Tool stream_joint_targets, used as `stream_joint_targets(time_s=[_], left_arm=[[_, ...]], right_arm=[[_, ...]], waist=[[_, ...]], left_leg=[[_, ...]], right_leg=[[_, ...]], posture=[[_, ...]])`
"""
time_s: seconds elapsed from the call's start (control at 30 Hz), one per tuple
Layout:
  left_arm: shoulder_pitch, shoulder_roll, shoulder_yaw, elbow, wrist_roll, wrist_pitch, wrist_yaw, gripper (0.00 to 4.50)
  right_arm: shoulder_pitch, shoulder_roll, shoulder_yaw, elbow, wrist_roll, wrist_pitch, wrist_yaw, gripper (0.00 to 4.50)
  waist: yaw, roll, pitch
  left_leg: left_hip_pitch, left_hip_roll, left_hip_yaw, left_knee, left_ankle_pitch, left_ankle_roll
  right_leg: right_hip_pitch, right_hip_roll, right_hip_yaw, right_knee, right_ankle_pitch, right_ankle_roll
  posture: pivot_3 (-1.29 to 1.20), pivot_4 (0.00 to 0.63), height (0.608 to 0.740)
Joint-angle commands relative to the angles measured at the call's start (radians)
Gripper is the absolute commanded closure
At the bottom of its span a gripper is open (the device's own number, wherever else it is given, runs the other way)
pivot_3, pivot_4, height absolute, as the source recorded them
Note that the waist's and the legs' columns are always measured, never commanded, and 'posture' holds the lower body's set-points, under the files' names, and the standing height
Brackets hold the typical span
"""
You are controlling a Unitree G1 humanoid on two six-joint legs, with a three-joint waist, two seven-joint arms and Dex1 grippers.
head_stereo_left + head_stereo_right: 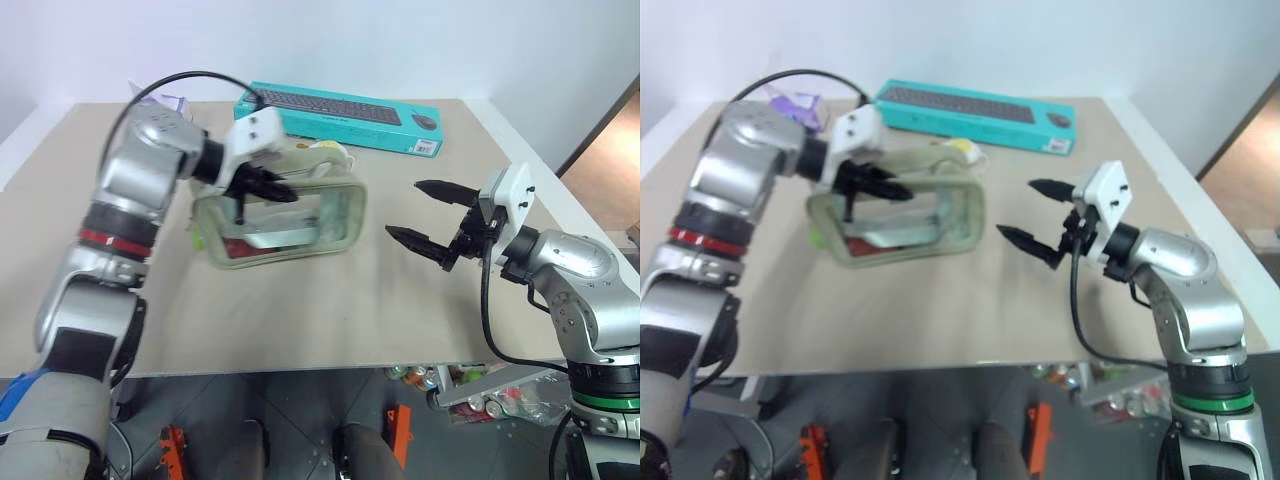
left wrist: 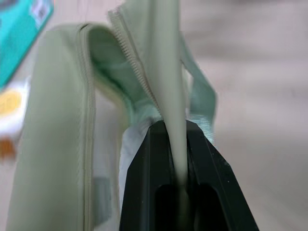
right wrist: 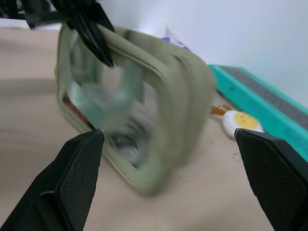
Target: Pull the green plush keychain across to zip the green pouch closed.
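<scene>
The green pouch [image 1: 352, 215] lies on its side in the middle of the table, with its clear window facing me and red items inside. My left gripper [image 1: 288, 192] is shut on the pouch's upper zipper edge. In the left wrist view a pale green fabric strip [image 2: 169, 72] is pinched between its fingers [image 2: 144, 163]. A small bright green tuft [image 1: 816, 238] pokes out at the pouch's left end; I cannot tell whether it is the green plush keychain. My right gripper [image 1: 404, 209] hovers open just right of the pouch and touches nothing.
A teal keyboard box [image 1: 345, 115] lies along the table's far edge. A white-and-yellow egg plush [image 1: 330, 152] sits just behind the pouch. A purple item [image 1: 790, 103] is at the far left corner. The table's front edge runs well below the pouch.
</scene>
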Motion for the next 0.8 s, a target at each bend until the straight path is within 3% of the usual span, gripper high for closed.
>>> stream_joint_targets(time_s=[0.03,0.33,0.8], left_arm=[[-0.062,-0.028,-0.015,-0.015,0.010,0.004,0.012,4.45],[-0.093,-0.083,-0.082,0.013,0.041,0.004,0.004,4.45],[-0.061,-0.104,-0.091,-0.190,0.009,0.281,0.024,4.45]], right_arm=[[-0.005,-0.015,-0.045,-0.025,0.006,-0.003,-0.018,0.00],[0.034,-0.023,-0.065,-0.065,0.013,0.011,-0.039,0.00],[0.048,-0.020,-0.067,-0.065,0.012,0.011,-0.036,0.00]], waist=[[-0.005,0.000,0.000],[-0.011,0.001,0.001],[-0.006,0.001,0.001]], left_leg=[[0.000,0.000,0.001,0.000,-0.001,0.001],[0.002,0.002,0.004,0.000,-0.003,0.005],[0.002,0.001,0.006,0.000,-0.003,0.005]], right_leg=[[0.000,0.000,0.001,0.000,0.000,0.000],[-0.001,0.004,0.007,0.001,0.000,-0.001],[-0.001,0.007,0.015,0.001,-0.001,0.001]], posture=[[0.00,0.150,0.740],[0.00,0.150,0.740],[0.00,0.150,0.740]])
